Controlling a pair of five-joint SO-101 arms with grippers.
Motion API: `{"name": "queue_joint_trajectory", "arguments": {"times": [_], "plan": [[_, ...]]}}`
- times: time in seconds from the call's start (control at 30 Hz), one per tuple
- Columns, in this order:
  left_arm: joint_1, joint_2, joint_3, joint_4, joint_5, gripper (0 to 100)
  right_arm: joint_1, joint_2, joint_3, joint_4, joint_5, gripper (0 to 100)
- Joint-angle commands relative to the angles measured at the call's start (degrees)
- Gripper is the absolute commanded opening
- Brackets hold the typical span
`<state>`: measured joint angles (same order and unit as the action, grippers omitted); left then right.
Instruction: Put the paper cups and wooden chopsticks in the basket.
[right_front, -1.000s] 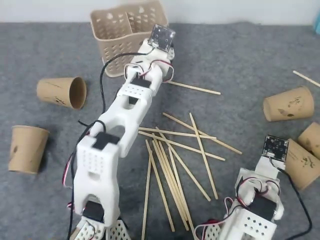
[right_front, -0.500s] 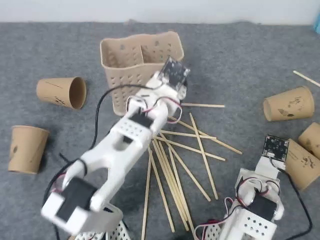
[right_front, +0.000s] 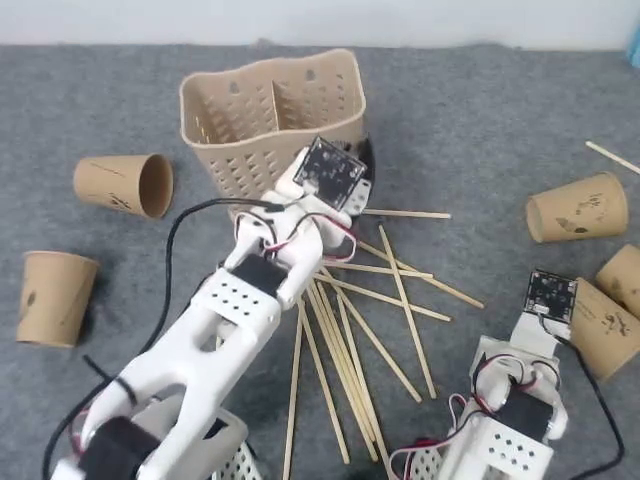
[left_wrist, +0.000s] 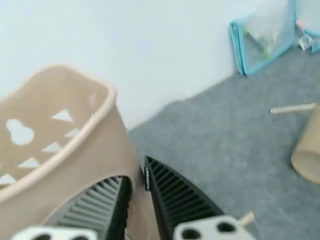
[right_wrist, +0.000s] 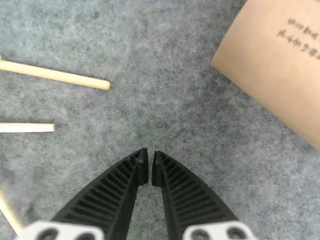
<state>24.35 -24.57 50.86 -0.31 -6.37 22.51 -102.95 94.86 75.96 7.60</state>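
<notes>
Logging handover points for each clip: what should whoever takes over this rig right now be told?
Left gripper: shut on the basket wall. Right gripper: shut, empty, low over the mat.
Paper cups: five on their sides, two left of the basket, three at the right. Wooden chopsticks: scattered on the mat between the arms.
Done: nothing seen inside the basket. Left: every cup and chopstick.

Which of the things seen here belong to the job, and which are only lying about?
Belong to the job: basket; paper cups; wooden chopsticks.
Only lying about: blue-edged pouch by the wall; grey carpet underneath.
</notes>
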Motion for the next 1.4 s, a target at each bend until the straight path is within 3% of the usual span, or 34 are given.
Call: {"name": "queue_joint_trajectory", "arguments": {"times": [0.0,0.17,0.33,0.47,0.9,1.17,1.37], "plan": [[-1.14,2.37,-10.07,-0.09,-0.88,1,0.84,-1.01,-2.29,-1.01,0.62,2.9],[-3.08,15.3,-19.91,0.18,-0.88,1,0.84,-1.01,-2.29,-1.01,0.62,2.9],[-5.89,27.87,-29.23,6.07,-0.88,1,0.84,-1.01,-2.29,-1.01,0.62,2.9],[-7.03,33.93,-31.08,4.48,-0.88,1,0.84,-1.01,-2.29,-1.01,0.62,2.9],[-5.98,34.37,-30.11,5.45,-0.97,1,0.84,-1.01,-2.37,-1.01,0.62,2.9],[-6.42,27.34,-29.85,19.6,-1.14,2,0.66,-1.01,-2.37,-1.01,0.62,2.9],[-8.88,20.22,-29.41,28.31,-1.05,22,0.57,-1.01,-2.29,-1.01,2.9,2.9]]}}
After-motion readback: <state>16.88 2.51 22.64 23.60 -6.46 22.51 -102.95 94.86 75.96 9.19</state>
